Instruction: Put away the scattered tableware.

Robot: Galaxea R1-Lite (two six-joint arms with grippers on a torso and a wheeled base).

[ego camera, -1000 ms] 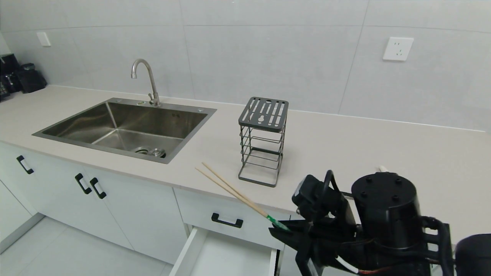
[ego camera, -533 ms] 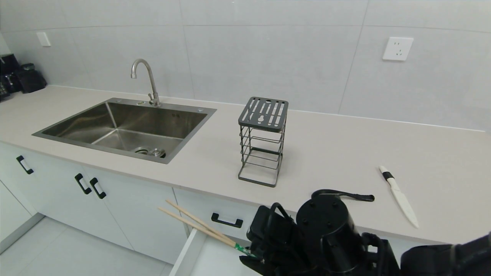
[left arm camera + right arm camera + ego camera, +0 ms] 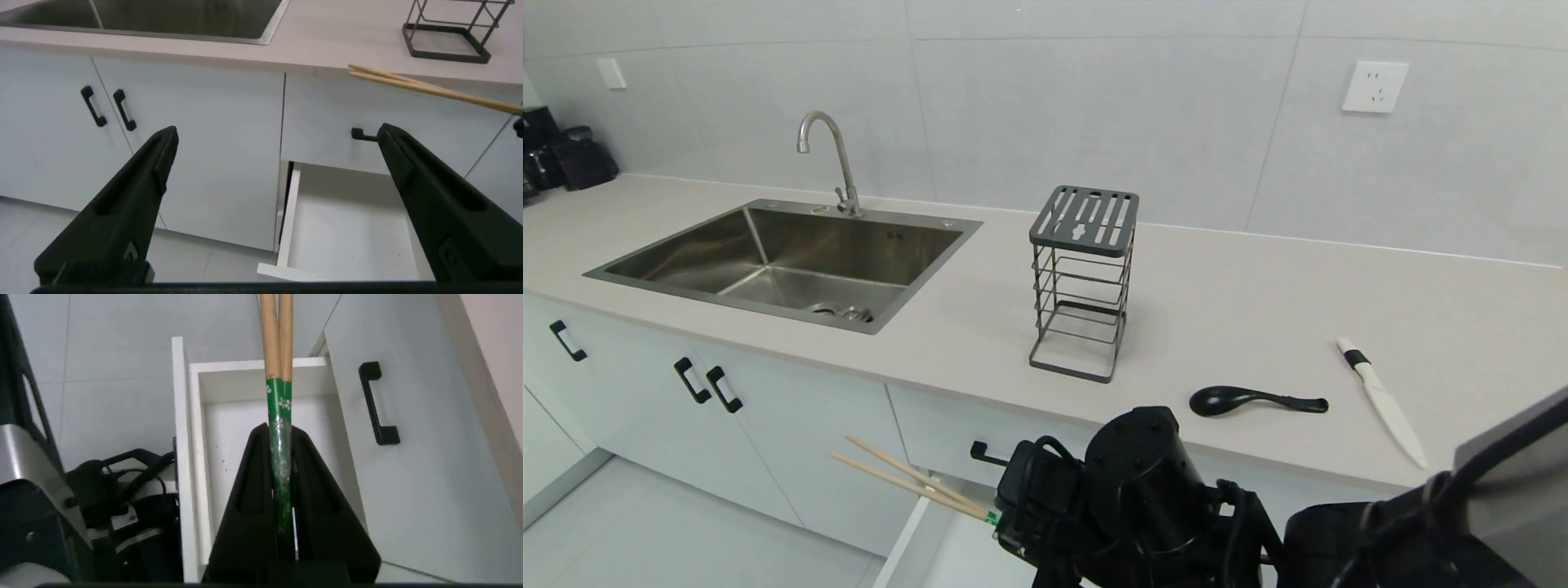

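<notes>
The right gripper is clamped on the green ends of the chopsticks, holding them over the open drawer just below the counter edge. The left gripper hangs empty with its fingers spread wide, facing the cabinets. A spoon and a knife lie on the counter, right of the rack.
</notes>
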